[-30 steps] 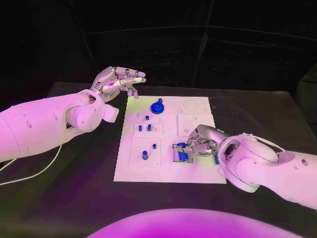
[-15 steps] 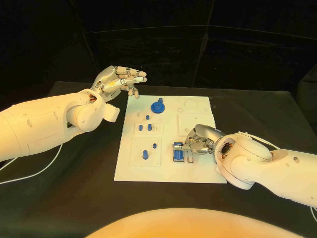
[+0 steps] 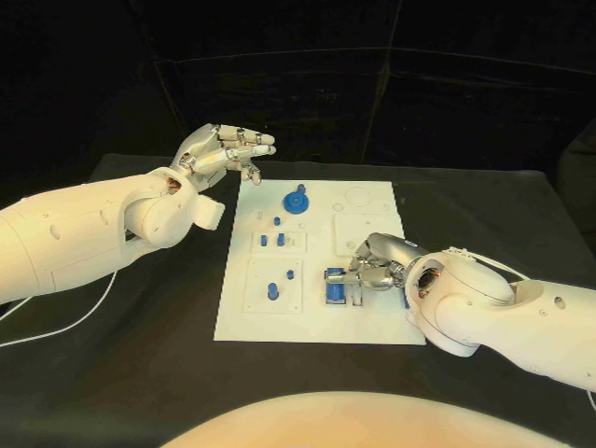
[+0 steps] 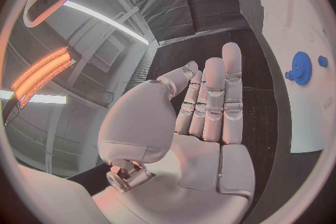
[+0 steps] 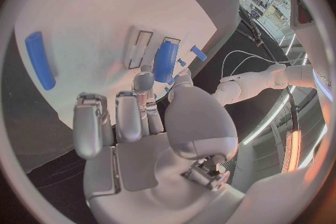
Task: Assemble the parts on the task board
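A: We are starting with the black table (image 3: 136,373); the white task board (image 3: 318,322) is lying flat at its middle, long side running away from us.

B: The left arm (image 3: 69,238) is reaching in over the table's near-left. We are seeing its left hand (image 3: 225,154) raised above the table just off the board's far-left corner, fingers lying straight and close together in the wrist view, nothing in it.

A: The right arm (image 3: 513,317) is crossing the board's near-right corner. The right hand (image 3: 379,261) is sitting low over the board's right half, fingers curled down.

B: We are noting a blue cylinder part (image 5: 165,60) at its fingertips (image 5: 143,81), lying in a frame on the board. It looks pinched between thumb and finger, though the contact is partly hidden, so we cannot tell for sure.

A: A blue gear (image 3: 295,201) is standing near the board's far edge, well apart from both hands.

B: Small blue pegs (image 3: 280,240) are standing along the board's left half, and a loose blue bar (image 5: 40,60) is lying flat on the board beside the right hand.
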Motion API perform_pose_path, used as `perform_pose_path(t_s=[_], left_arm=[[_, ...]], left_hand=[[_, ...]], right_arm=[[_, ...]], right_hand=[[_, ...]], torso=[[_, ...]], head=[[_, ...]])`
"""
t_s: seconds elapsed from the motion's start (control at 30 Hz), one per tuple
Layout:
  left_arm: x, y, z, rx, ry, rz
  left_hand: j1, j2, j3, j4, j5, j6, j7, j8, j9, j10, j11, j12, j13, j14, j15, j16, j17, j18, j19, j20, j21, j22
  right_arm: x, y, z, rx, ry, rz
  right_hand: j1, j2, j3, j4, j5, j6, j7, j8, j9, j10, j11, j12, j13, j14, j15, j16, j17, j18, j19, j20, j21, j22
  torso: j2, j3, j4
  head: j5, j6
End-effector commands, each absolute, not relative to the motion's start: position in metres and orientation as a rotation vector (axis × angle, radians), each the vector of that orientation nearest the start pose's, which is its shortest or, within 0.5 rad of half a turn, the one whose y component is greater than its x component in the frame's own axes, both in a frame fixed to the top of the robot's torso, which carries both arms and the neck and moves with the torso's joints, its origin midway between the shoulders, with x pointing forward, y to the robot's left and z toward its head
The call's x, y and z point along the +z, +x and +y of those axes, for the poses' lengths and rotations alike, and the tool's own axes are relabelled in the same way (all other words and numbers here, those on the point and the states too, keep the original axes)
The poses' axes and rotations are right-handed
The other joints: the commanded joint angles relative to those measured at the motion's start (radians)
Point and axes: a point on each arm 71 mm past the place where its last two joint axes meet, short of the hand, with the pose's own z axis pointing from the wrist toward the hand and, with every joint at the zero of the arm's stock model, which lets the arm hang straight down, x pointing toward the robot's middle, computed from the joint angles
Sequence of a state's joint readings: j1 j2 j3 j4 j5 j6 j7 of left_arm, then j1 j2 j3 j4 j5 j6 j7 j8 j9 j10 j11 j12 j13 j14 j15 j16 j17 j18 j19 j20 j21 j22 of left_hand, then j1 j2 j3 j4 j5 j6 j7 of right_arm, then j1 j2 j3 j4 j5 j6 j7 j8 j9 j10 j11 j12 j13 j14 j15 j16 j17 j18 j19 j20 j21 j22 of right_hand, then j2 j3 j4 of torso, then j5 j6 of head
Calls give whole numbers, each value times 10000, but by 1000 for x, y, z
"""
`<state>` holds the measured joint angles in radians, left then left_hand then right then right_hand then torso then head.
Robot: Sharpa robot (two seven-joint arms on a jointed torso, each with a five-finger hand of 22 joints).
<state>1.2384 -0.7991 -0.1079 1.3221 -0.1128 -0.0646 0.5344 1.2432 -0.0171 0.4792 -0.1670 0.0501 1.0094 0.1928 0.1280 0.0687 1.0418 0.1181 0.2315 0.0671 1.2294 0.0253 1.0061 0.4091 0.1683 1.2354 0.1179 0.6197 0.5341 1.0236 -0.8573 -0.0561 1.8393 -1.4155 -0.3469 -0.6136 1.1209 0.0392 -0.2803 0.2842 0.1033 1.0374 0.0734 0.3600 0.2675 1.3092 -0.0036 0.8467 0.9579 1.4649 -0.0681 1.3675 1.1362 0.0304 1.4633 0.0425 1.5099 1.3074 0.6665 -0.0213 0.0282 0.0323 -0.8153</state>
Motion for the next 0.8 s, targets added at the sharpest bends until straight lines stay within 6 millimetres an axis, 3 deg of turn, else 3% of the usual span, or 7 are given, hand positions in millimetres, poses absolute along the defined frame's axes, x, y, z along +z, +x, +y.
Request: perform_pose_path(t_s=[0.03, 0.17, 0.27, 0.5, 0.8], left_arm=[[-182, 517, 235, -16682, -8657, 14257], [-182, 517, 234, -16695, -8661, 14288], [-182, 517, 234, -16695, -8662, 14295], [-182, 517, 233, -16708, -8655, 14301], [-183, 518, 233, -16678, -8672, 14321]], left_hand=[[-45, 3, -46, -11, 17, -99, 4, 65, -5, -79, 15, 17, -8, -62, -10, -65, -10, 143, -71, 11, -34, -13], [-45, 3, -46, -11, 17, -99, 4, 65, -5, -79, 15, 17, -8, -62, -10, -65, -10, 143, -71, 11, -34, -13], [-45, 3, -46, -11, 17, -99, 4, 65, -5, -79, 15, 17, -8, -62, -10, -65, -10, 143, -71, 11, -34, -13], [-45, 3, -46, -11, 17, -99, 4, 65, -5, -79, 15, 17, -8, -62, -10, -65, -10, 143, -71, 11, -34, -13], [-34, 3, -61, -27, 17, -109, 4, 74, -6, -98, 14, 36, -10, -69, -11, -65, -26, 144, -66, 10, -52, -29]], right_arm=[[-241, 386, -147, 5543, 1353, 19426], [-234, 385, -145, 6449, 1098, 18741], [-229, 383, -144, 7197, 492, 18151], [-230, 383, -145, 7545, -481, 18091], [-238, 386, -144, 7339, -1138, 18721]], right_hand=[[370, 156, 130, -37, 357, -89, -3, 19, 41, -26, 11, -55, 21, 341, -18, -58, 9, -40, 467, -3, -46, 1602], [1283, 87, 251, -431, 988, -619, 150, -246, -20, -68, 119, -59, 75, 382, 54, 40, 244, -42, 463, 37, -52, 1603], [2041, 68, 366, -805, 1288, -1094, 331, -566, -163, -65, 254, 85, 220, 413, 165, 132, 438, -63, 507, 135, -2, 1685], [2912, 313, 596, -1180, 1241, -1376, 497, -1011, -470, -115, 375, 104, 267, 420, 275, 189, 565, -71, 525, 248, 25, 1732], [3298, 430, 709, -1332, 1112, -1447, 591, -1451, -790, -173, 451, 74, 257, 416, 351, 217, 646, -68, 514, 331, 19, 1730]], torso=[[-3, -1, -9], [4, -5, 25], [-1, 0, 8], [0, -18, -7], [9, -3, 25]], head=[[-11, 17], [-28, 21], [-14, 25], [-24, 40], [-15, 20]])
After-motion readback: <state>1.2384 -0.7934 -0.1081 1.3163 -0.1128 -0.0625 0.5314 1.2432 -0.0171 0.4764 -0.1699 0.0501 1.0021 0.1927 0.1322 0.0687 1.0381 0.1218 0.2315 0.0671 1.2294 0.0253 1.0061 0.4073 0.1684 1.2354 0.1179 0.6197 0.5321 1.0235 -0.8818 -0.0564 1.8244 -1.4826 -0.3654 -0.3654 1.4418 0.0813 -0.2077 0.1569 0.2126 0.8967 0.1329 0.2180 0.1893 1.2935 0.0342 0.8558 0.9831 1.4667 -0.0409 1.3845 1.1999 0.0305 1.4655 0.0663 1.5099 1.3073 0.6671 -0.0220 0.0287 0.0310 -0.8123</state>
